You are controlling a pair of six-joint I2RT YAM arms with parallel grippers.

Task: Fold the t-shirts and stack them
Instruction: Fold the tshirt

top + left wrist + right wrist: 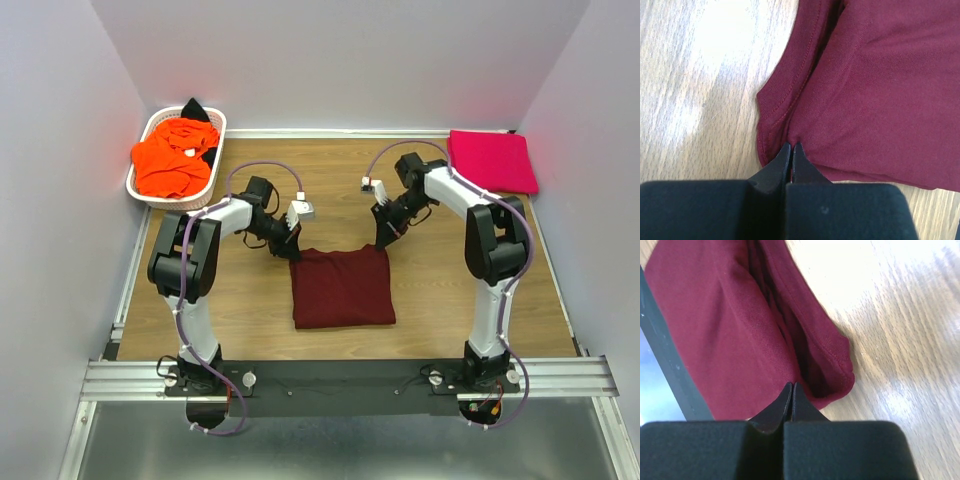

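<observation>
Jaws pinched closed on maroon t-shirt [342,290] far corners: left gripper [791,146], right gripper [791,385].

The right gripper [792,386] has its jaws pressed together, the tips nipping the folded maroon t-shirt [730,325] just beside its rounded, stitched corner. Layered folds gape there. Bare wooden table [900,340] lies to the right.

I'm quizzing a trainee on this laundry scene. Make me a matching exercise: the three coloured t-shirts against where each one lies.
Things:
1. maroon t-shirt
2. pink t-shirt
3. orange t-shirt

Places:
A. in the white basket
B. in the middle of the table
C. folded, at the far right corner

Pairs: 1-B, 2-C, 3-A
</observation>
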